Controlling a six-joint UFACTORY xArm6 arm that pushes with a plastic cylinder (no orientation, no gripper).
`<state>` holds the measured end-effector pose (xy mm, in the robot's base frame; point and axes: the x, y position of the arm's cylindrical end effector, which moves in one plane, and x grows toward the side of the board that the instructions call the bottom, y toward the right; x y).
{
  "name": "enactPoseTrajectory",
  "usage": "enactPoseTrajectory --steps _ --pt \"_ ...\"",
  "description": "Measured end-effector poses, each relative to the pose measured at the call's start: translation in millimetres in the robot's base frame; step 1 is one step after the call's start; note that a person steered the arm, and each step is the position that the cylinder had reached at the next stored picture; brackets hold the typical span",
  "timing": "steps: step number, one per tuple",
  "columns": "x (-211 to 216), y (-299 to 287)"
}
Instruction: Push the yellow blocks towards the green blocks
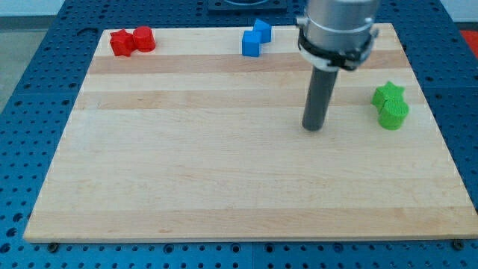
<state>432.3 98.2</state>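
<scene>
Pale wooden surface (pixel 224 187). No jaws fitted, only my tip (pixel 314 128), resting left of green star (pixel 388 94) and green cylinder (pixel 393 114), apart from both. Yellow blocks nowhere visible, perhaps hidden behind arm. Best located first, then pushed from side opposite green.

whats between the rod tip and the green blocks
Nothing: in the camera view only bare wooden board separates my tip from the green blocks at the view's right. No yellow blocks are visible anywhere.
</scene>
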Motion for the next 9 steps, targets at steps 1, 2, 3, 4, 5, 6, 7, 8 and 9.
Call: enactPoseTrajectory --steps 1,2,3,4,5,6,7,8,9 --pt "-43 3" --pt "-77 26" --pt "-89 80" --pt "-86 160" --pt "-111 223" --pt "-153 247" --pt "-206 246" --pt "-241 233" --pt "-241 220"
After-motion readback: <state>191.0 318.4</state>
